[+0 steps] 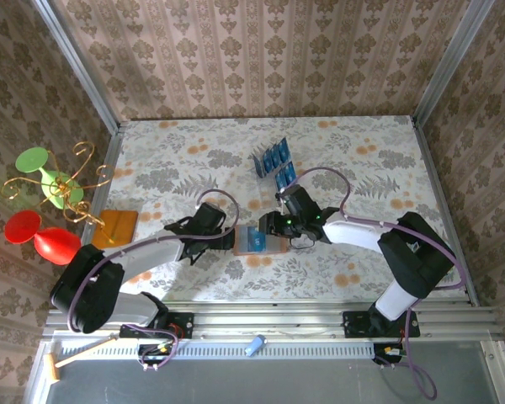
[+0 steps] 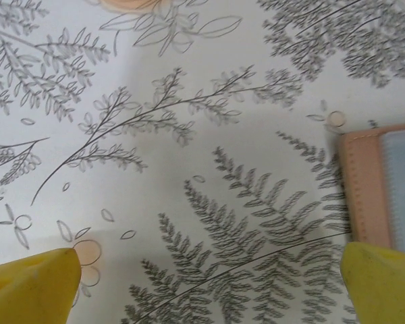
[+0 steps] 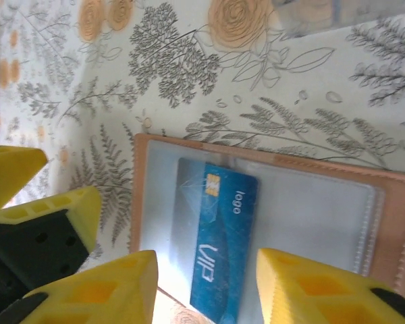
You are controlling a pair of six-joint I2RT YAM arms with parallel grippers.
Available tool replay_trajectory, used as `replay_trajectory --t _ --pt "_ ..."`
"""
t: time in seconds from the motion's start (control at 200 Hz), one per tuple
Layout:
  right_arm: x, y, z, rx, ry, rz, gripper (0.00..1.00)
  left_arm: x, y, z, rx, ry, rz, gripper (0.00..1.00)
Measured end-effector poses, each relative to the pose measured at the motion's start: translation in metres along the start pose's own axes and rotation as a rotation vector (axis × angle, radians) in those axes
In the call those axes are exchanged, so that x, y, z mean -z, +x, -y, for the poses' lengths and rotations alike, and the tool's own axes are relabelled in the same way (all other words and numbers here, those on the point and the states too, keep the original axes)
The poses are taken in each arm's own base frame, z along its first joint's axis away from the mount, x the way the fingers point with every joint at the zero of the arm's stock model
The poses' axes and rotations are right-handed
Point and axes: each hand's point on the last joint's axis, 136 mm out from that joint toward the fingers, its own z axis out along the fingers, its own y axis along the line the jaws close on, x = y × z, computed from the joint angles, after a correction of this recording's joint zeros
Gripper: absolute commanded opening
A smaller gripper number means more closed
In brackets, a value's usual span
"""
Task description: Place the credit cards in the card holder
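Observation:
The card holder (image 1: 257,241) lies open and flat on the flowered table, tan outside (image 2: 364,189), grey inside (image 3: 310,209). One blue credit card (image 3: 224,243) rests on the grey inside, its top end in a clear pocket. My right gripper (image 3: 206,290) hovers over that card, open, one finger on each side, with a bright gap on the left. In the top view it (image 1: 275,227) is at the holder's right end. My left gripper (image 2: 209,297) stands wide open over bare table by the holder's left edge (image 1: 229,231). More credit cards (image 1: 269,157) stand farther back.
A clear rack (image 1: 286,177) holds the other blue cards behind the holder. A flat orange-brown square (image 1: 116,225) lies at the left edge, beside a gold wire stand with red and green goblets (image 1: 50,189). Patterned walls close in the table.

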Motion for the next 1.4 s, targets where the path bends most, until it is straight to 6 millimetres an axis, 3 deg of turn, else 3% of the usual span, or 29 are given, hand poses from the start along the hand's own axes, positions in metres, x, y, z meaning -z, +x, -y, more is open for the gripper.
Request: replay_trajectory --t 0.1,0.21,0.465,0.74,1.4 --pt "0.0 0.0 0.002 0.036 0.066 -0.011 0.15 -0.002 0.005 -0.006 0.004 -0.026 -0.02 1.0" --pt "-0.007 0.006 0.006 0.077 0.127 -0.042 0.12 -0.005 0.008 -0.008 0.001 -0.039 -0.034 1.0" --pt "-0.018 0.022 0.018 0.124 0.225 -0.104 0.1 -0.01 0.01 -0.009 -0.004 -0.048 -0.052 1.0" --pt "-0.026 0.024 0.018 0.14 0.241 -0.122 0.1 -0.013 0.012 -0.008 -0.006 -0.051 -0.065 1.0" --pt "-0.039 0.025 0.003 0.163 0.221 -0.137 0.08 -0.017 0.008 -0.003 -0.006 -0.04 -0.064 1.0"
